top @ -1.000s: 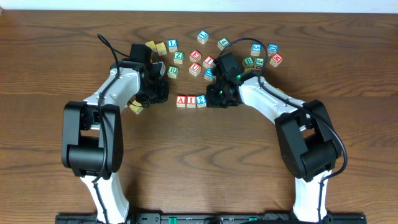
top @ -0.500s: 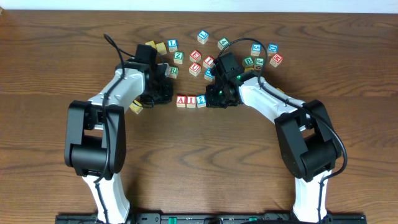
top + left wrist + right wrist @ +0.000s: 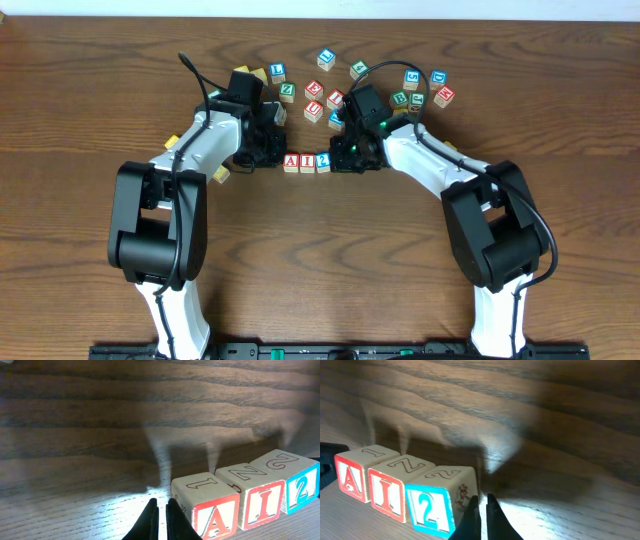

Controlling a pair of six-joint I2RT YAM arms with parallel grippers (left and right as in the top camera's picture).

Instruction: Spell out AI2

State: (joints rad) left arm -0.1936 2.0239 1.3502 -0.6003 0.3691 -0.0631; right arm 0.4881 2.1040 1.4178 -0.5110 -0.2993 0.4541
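We look down on a dark wooden table point(image 3: 320, 260) with two white and black robot arms reaching in from the near edge. Three wooden letter blocks sit side by side in a straight row at the middle of the table, touching one another. From left to right they are the A block point(image 3: 291, 161) with a red letter, the I block point(image 3: 307, 162) with a red letter, and the 2 block point(image 3: 323, 162) with a blue numeral. Together they read AI2.

The left gripper point(image 3: 160, 516) is low over the wood just beside the left end of the row, next to the A block. Its two dark fingers are pressed almost together, with only a thin slit between them, and they grip nothing. We cannot tell whether a fingertip touches the A block.

The right gripper point(image 3: 481, 512) is low just beside the right end of the row, next to the 2 block. Its fingers are also drawn close together and hold nothing. One fingertip overlaps the block's corner in the right wrist view, and we cannot tell if they touch.

On the far side of the row, a loose scatter of other letter blocks point(image 3: 330, 85) lies spread across the table, apart from the three in line.
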